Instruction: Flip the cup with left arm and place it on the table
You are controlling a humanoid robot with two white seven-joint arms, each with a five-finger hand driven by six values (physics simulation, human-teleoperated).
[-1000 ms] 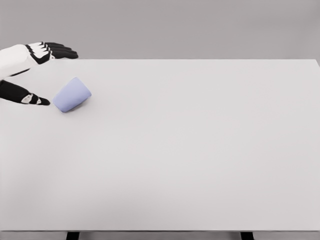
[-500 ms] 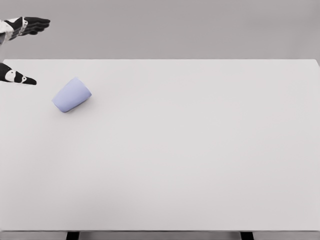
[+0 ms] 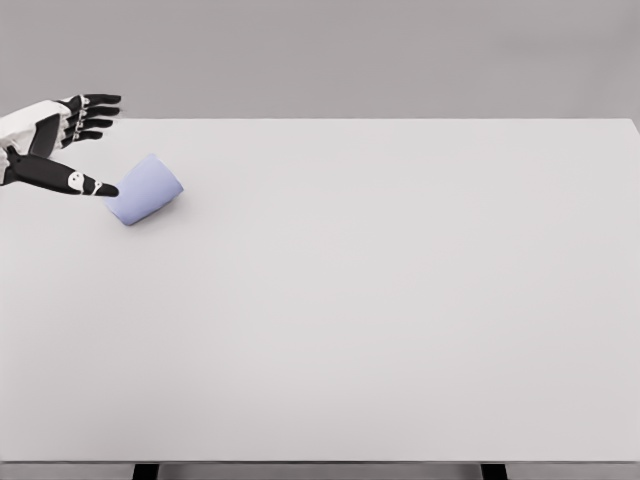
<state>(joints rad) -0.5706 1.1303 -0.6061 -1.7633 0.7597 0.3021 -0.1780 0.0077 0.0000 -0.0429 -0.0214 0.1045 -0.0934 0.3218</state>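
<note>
A pale blue cup (image 3: 146, 190) lies on its side on the white table (image 3: 380, 300), near the far left. My left hand (image 3: 100, 145) hovers just left of the cup with fingers spread, holding nothing. Its black thumb tip (image 3: 105, 188) overlaps the cup's left end; I cannot tell if it touches. The four black fingers (image 3: 95, 110) point right above the table's far edge. The right arm is out of view.
The table's far edge (image 3: 380, 119) runs behind the cup and a grey wall stands beyond it. Two dark table legs (image 3: 146, 470) show under the front edge.
The left hand rose and pulled back to the left half a second ago, then came down and right again, so its thumb now reaches the cup. The cup has not moved.
</note>
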